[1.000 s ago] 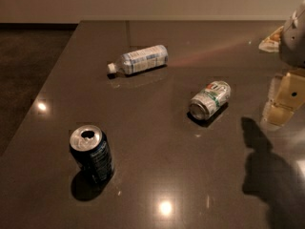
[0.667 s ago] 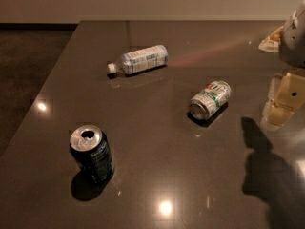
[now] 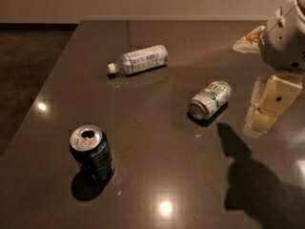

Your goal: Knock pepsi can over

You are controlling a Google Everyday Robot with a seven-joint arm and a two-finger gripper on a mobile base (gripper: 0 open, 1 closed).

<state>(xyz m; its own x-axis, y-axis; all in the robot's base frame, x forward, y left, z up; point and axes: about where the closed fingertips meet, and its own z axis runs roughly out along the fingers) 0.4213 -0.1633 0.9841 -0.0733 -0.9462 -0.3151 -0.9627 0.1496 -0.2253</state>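
The pepsi can (image 3: pixel 92 153) stands upright near the front left of the dark table (image 3: pixel 152 70). It is dark navy with a silver opened top. My gripper (image 3: pixel 261 116) hangs at the right edge of the view, above the table, with cream-coloured fingers pointing down. It is far to the right of the pepsi can and does not touch it. It holds nothing that I can see.
A silver-green-white can (image 3: pixel 209 99) lies on its side just left of the gripper. A clear plastic bottle (image 3: pixel 138 60) with a white cap lies on its side at the back. A pale part of my gripper shows at the upper right. The table's left edge drops to dark floor.
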